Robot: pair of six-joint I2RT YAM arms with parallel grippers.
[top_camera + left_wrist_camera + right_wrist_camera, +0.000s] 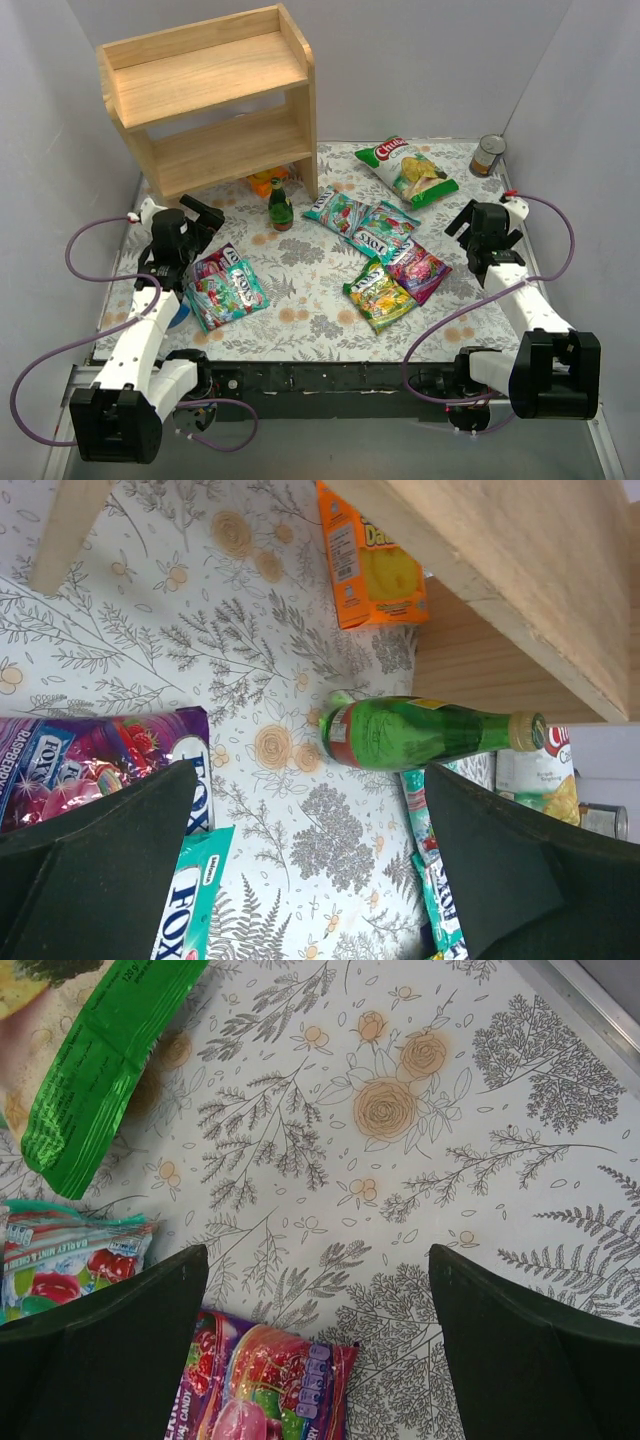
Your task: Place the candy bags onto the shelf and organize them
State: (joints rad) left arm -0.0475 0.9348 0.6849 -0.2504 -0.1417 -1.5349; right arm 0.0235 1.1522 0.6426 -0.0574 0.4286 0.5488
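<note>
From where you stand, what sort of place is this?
Probably a robot test booth, not a shop: plain grey walls box in a small floral-covered table, a left arm and a right arm are bolted at its near edge, and the wooden shelf and FOX'S candy bags look staged.

**All six FOX'S candy bags lie flat and glossy in front of the upright shelf.**
A magenta-purple pouch and a teal pouch overlap side by side just below the jaws of the left gripper, both running under one finger. The other four cluster to the left of the jaws of the right gripper. The second magenta pouch is nearest, its corner showing between the jaws. The near teal pouch touches it, the far teal pouch lies beyond that, and the yellow-green pouch sits beside the magenta one. The light-wood two-tier shelf stands ahead of the left jaws, well apart from the right ones.
</note>
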